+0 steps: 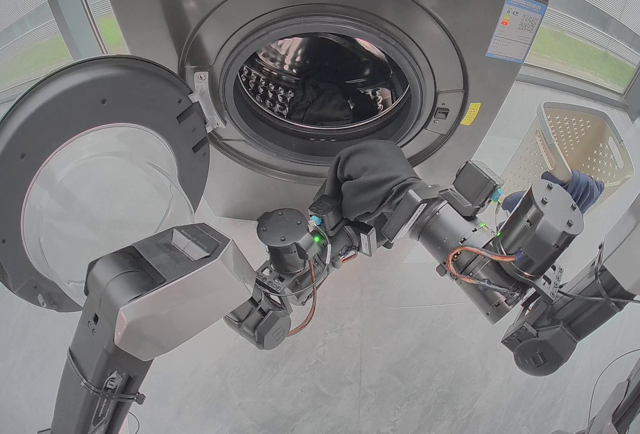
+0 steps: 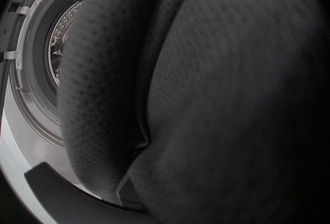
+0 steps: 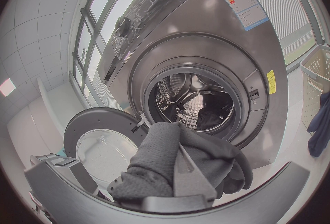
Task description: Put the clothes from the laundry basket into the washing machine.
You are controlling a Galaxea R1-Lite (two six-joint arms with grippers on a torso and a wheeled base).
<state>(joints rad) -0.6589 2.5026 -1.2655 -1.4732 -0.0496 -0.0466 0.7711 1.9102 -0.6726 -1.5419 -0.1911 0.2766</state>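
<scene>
The right gripper (image 3: 185, 180) holds the black cloth (image 1: 370, 179) up in front of the washing machine (image 1: 427, 22), just below its round hole. The left gripper (image 1: 331, 215) is tucked under it; I cannot tell if it grips

black garment (image 1: 370, 179), grey washing machine (image 1: 167, 9), beige basket (image 1: 593, 139)

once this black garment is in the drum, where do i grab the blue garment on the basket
Probably the bunched fold of the blue garment where it drapes over the laundry basket rim, coming from above. That hump stands proud of the rim, while the rest hangs down the outer wall.
</scene>
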